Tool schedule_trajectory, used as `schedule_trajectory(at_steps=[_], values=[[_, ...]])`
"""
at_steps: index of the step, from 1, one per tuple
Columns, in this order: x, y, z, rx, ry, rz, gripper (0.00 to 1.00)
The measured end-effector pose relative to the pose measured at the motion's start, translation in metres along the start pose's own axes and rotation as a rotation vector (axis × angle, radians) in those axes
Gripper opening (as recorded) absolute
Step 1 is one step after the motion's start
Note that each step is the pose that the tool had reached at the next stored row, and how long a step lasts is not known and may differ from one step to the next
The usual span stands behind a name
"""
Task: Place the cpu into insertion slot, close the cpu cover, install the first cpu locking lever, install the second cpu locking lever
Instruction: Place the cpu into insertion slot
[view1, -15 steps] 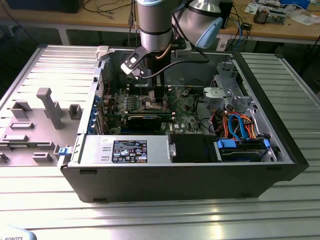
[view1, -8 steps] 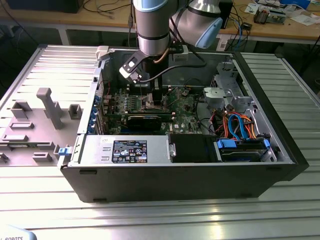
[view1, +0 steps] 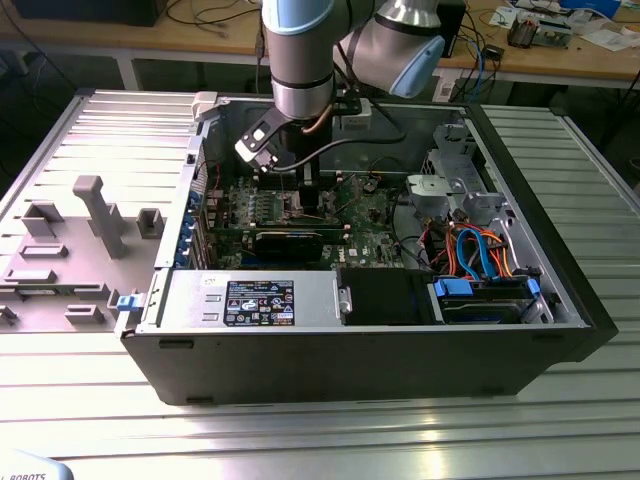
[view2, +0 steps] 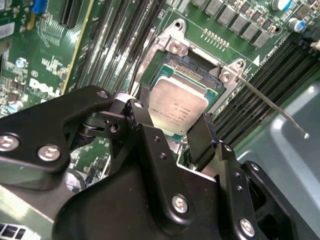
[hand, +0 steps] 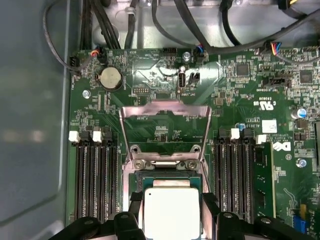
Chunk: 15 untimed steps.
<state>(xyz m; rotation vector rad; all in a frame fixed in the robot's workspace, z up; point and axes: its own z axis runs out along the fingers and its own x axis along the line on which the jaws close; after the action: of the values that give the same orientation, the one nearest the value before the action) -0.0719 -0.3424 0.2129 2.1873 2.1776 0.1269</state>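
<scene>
Basically, the gripper (view2: 174, 117) is pinching the cpu (hand: 171, 210) by two opposite edges, right between its fingers (view2: 142, 112), down at the insertion slot (hand: 170, 180); the cpu cover (hand: 165, 107) stands flipped open just beyond them.

Quick count here: one cpu (hand: 172, 210), one cpu cover (hand: 165, 106), one coin battery (hand: 109, 78), one motherboard (hand: 235, 100).

The cpu (hand: 171, 210) is held just above the socket (hand: 165, 176) between memory slots (hand: 97, 180), the cpu cover (hand: 165, 107) standing open.
</scene>
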Motion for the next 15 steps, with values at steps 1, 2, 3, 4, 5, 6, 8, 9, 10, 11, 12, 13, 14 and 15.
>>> schedule_trajectory(at_steps=[1,2,3,4,5,6,8,9,10,11,12,13,14,15], values=[[0.0001,-0.0005,0.0011,-0.0001,0.0001,0.000,0.54],[0.0005,-0.0008,0.0034,0.0000,0.0000,0.000,0.54],[0.0011,-0.0010,0.0055,-0.0001,0.0001,-0.002,0.54],[0.0015,-0.0011,0.0064,0.0000,0.0003,-0.006,0.54],[0.0018,-0.0011,0.0072,0.0002,0.0011,-0.014,0.54],[0.0021,-0.0012,0.0087,0.0004,0.0018,-0.022,0.54],[0.0021,-0.0014,0.0100,0.0003,0.0016,-0.019,0.54],[0.0021,-0.0014,0.0104,0.0002,0.0012,-0.015,0.54],[0.0021,-0.0015,0.0111,0.0002,0.0007,-0.010,0.54],[0.0021,-0.0016,0.0121,0.0001,0.0005,-0.009,0.54],[0.0022,-0.0017,0.0131,0.0001,0.0005,-0.008,0.54],[0.0026,-0.0017,0.0136,0.0002,0.0003,-0.008,0.54],[0.0031,-0.0014,0.0142,0.0002,0.0003,-0.008,0.54],[0.0033,-0.0011,0.0146,0.0002,0.0003,-0.008,0.54]])
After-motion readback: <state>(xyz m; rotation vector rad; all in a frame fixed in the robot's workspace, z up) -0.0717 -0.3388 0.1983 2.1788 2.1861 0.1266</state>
